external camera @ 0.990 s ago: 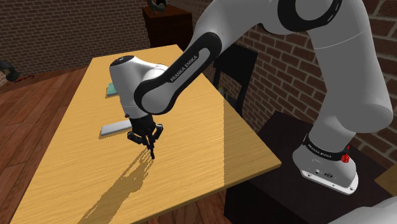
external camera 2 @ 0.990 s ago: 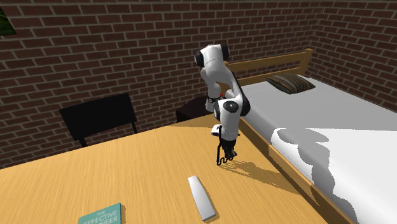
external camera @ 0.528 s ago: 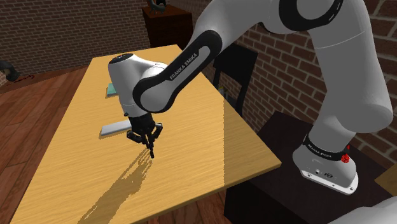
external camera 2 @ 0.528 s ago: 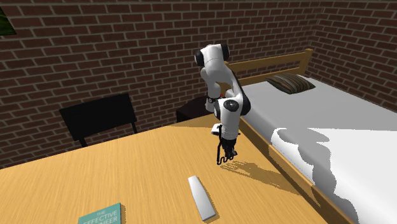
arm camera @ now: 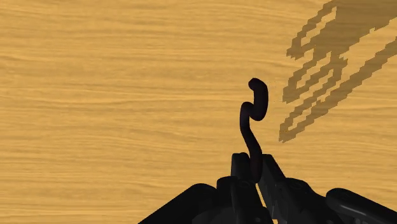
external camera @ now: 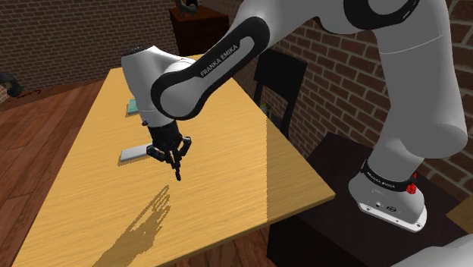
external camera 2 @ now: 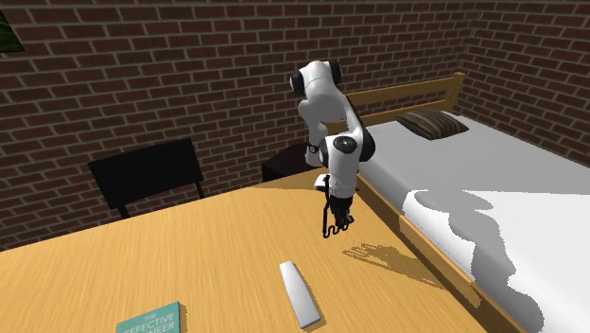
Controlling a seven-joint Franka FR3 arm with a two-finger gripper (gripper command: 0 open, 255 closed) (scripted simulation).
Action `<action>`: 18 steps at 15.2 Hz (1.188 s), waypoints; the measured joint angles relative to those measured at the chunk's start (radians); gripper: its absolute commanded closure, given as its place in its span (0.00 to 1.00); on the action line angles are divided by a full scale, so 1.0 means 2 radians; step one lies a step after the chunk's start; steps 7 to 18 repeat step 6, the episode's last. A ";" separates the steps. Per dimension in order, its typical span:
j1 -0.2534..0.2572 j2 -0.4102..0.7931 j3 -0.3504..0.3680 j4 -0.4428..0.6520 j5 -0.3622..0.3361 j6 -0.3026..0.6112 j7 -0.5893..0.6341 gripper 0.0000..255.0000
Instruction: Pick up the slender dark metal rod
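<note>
Here, gripper (arm camera: 254,167): narrow, clamped on the upper end of the rod (arm camera: 251,114), pointing down.
rod: dark, thin, wavy with a hooked tip; hangs below the gripper, clear of the table (external camera: 227,152), over its middle.
shadow (external camera: 148,220): on the table, apart from the rod.
table: light wood.
slab (external camera: 135,154): grey, flat, near the gripper, on its left in the shoulder view.
book (external camera 2: 149,320): teal, farther left.
chair (external camera 2: 151,175): black, at the table's far edge in the second exterior view.

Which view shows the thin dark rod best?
The wrist view: the rod, clasped in the gripper, shows its hooked end against the table. The shoulder and second exterior views show a dark sliver under the gripper.
</note>
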State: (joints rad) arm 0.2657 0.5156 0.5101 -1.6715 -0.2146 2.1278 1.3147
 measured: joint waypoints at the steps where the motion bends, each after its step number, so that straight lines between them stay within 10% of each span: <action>1: 0.000 -0.002 0.001 0.003 0.001 -0.005 0.000 1.00; 18: -0.002 -0.015 0.005 0.016 0.008 -0.029 -0.004 1.00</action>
